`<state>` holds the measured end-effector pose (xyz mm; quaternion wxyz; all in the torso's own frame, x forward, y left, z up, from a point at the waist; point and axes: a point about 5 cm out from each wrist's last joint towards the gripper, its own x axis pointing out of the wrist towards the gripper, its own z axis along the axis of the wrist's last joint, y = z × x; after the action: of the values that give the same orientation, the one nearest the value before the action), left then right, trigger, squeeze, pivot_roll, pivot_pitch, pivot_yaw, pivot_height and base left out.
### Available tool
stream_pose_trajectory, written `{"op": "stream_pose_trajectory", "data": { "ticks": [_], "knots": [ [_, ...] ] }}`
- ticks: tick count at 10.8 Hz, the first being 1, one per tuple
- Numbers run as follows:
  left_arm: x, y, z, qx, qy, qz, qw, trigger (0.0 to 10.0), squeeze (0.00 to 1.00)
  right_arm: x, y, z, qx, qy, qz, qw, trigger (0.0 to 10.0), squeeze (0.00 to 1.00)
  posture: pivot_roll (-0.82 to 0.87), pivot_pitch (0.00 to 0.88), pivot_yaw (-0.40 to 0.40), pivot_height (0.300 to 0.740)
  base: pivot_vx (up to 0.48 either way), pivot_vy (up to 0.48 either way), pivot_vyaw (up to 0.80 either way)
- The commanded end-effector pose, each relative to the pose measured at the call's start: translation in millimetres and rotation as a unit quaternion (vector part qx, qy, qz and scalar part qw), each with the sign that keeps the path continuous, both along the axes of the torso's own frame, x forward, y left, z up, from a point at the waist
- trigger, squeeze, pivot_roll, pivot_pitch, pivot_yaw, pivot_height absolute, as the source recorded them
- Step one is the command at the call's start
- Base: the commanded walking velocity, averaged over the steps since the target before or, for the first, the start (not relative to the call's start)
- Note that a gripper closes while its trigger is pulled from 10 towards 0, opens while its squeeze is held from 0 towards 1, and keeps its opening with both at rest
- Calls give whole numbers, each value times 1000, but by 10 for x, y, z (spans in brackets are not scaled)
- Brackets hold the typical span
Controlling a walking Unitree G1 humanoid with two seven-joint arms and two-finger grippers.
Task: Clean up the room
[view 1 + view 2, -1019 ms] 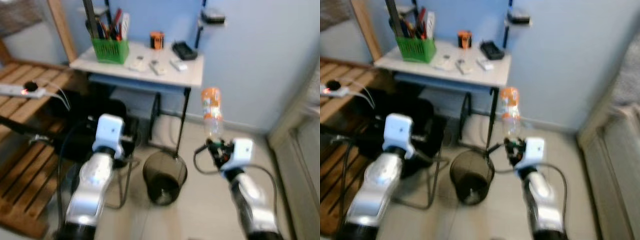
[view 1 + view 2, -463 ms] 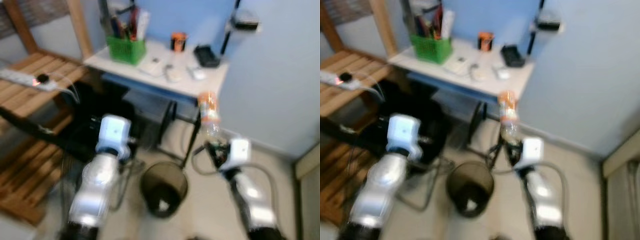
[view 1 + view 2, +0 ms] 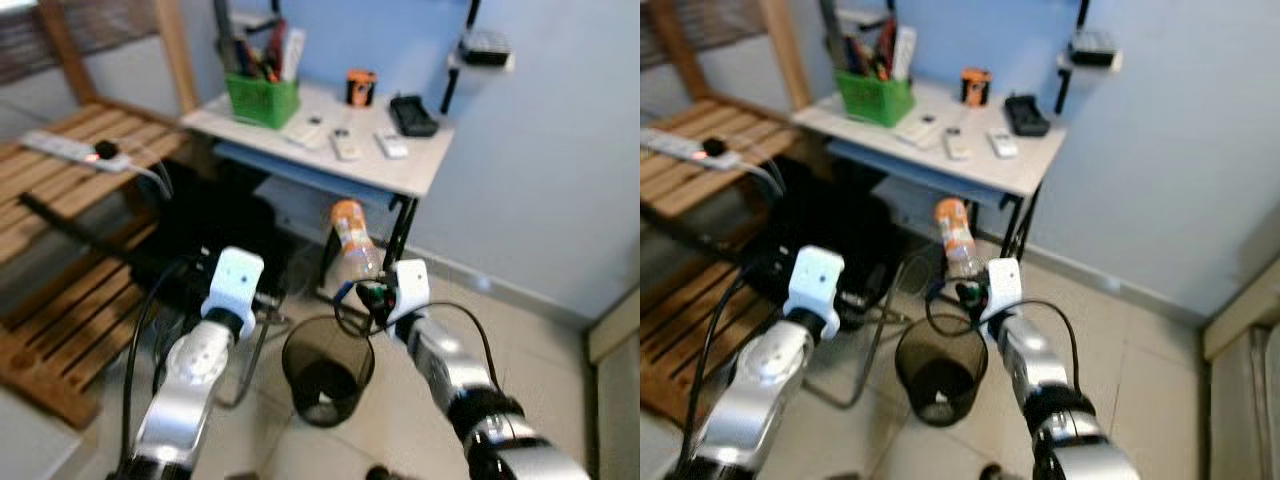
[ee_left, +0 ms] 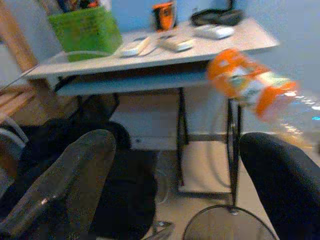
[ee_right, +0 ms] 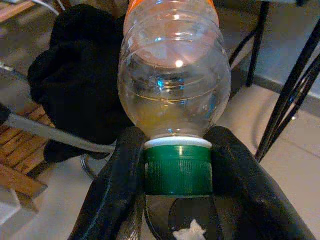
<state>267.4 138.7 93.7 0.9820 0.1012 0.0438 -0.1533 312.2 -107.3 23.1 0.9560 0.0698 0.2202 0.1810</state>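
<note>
Right hand [image 5: 177, 172] clamps bottle [image 5: 173, 65] by its green cap [image 5: 177, 167]

A clear, glossy plastic bottle [image 5: 174, 80] with a ribbed green plastic cap [image 5: 178, 169] and an orange printed label. Below, a black wire-mesh metal bin [image 3: 327, 366] holding crumpled white paper [image 5: 190, 232]. Matt black fingers [image 5: 120, 185], brushed silver arms, slatted bare wood [image 3: 70, 280], smooth pale tiles.

Mesh bin [image 3: 327, 369] on tiled floor [image 3: 560, 350]
</note>
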Motion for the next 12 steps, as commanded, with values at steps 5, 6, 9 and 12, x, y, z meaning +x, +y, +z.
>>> {"op": "stream_pose_trajectory", "data": {
  "ticks": [5, 6, 9, 12],
  "knots": [
    [-560, 82, 1, 9, 8, -136, 991, 10000, 0, -124, 245, -187, -75, 40, 82, 993, 10000, 0, 289, 119, -27, 740, 0, 0, 0],
    [-618, 98, -17, 14, 9, -128, 992, 10000, 0, -123, 256, -188, -82, 40, 85, 992, 10000, 0, 294, 123, -40, 740, 0, 0, 0],
    [-623, 34, 16, -2, 11, -105, 994, 10000, 0, -68, 273, -141, -99, 25, 62, 993, 10000, 0, 290, 138, -59, 740, 0, 0, 0],
    [-507, -13, 232, -52, -31, -38, 997, 10000, 0, 79, 171, 29, -44, -24, -59, 997, 10000, 0, 282, 124, -62, 740, 0, 0, 0]
  ]
}}
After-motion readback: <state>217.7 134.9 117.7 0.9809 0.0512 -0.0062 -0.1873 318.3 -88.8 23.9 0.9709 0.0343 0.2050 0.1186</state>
